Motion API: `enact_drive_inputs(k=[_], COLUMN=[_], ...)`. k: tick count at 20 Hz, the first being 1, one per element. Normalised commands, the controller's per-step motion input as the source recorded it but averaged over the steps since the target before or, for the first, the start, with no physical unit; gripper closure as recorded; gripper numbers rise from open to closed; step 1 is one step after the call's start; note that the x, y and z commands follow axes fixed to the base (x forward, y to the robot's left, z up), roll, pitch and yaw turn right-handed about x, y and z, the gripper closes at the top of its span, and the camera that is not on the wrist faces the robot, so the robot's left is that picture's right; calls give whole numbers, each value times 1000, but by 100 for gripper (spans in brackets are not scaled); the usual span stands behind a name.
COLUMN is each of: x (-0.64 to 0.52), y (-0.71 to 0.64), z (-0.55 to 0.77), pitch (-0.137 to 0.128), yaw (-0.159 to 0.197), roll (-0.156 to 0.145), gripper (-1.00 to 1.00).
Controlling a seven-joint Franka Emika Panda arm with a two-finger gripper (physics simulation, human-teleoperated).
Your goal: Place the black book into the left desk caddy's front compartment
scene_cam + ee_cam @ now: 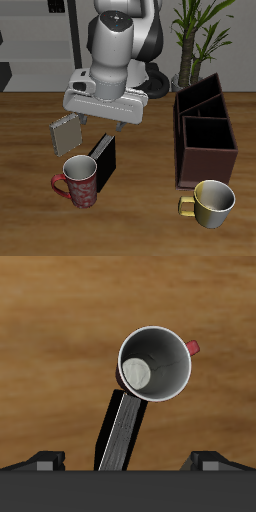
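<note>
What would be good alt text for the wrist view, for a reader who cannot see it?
Seen from directly above, the black book stands on edge on a wooden table, touching or nearly touching a red mug with a pale inside. The open hand shows only as dark fingertips at the frame's edge.

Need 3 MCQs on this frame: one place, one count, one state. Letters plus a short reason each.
1. Where is the black book?
A. in the caddy
B. standing beside the red mug
C. flat at the table's front edge
2. How many mugs?
A. one
B. two
C. three
3. The caddy is:
A. without the book
B. tipped over
C. holding both books

B: it stands upright by the red mug.
B: the red mug and a yellow mug.
A: the black book is out on the table, and so is the grey book.
</note>
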Motion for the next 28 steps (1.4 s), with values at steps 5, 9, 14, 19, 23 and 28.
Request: enact_drive_inputs(k=[5, 9, 14, 19, 23, 28], x=[0, -15, 1, -2, -5, -33], y=[21, 142, 89, -74, -35, -108], z=[-162, -226, -215, -210, -152, -36], pitch=[-3, 2, 8, 17, 19, 9], yaw=[-13, -15, -16, -51, -21, -40], roll=[15, 1, -9, -14, -16, -23], gripper=[-100, -100, -100, -100, -100, -100])
